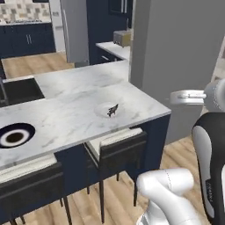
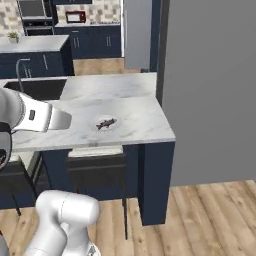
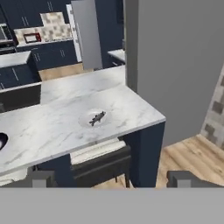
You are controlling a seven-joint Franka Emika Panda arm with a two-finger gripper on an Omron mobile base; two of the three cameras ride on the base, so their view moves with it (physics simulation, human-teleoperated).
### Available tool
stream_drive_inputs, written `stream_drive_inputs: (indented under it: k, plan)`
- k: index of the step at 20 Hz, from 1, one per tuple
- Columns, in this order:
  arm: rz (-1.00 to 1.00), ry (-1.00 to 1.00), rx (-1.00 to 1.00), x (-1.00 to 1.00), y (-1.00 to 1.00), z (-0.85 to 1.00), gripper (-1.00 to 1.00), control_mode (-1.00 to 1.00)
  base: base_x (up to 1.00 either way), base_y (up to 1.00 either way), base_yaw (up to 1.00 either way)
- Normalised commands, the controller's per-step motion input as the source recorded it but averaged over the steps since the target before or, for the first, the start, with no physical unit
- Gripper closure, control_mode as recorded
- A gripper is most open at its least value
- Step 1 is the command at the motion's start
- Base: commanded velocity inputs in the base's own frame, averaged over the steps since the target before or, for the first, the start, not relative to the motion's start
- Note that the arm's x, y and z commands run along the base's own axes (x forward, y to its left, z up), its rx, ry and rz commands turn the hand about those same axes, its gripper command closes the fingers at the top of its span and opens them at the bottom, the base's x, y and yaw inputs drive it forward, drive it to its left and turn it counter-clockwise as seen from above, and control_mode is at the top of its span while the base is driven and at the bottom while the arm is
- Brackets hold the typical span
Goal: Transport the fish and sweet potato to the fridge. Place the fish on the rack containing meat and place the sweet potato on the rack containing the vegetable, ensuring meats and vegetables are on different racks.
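Resting on a white plate (image 3: 92,118), small dark fish (image 3: 97,118), marble island counter (image 3: 57,127), gripper (image 3: 112,178) spread open, holding nothing, well apart from it

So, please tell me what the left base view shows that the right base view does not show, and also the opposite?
Left base view alone: a round black-and-white dish at the counter's near left end.

Right base view alone: a red microwave on the far counter, a small potted plant, and a faucet at the sink.

Both: the marble counter, the small dark fish lying on a white plate, and the grey wall beside the counter.
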Motion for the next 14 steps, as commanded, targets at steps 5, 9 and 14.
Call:
stream_drive_inputs:
  k: [5,9,14]
  plan:
    - [0.0,0.0,0.0,0.0,0.0,0.0,-1.0,1.0,1.0,0.0,0.15]
    - [0.0,0.0,0.0,0.0,0.0,0.0,-1.0,1.0,1.0,-0.26,0.36]
    - [0.0,0.0,0.0,0.0,0.0,0.0,-1.0,1.0,1.0,-0.54,0.55]
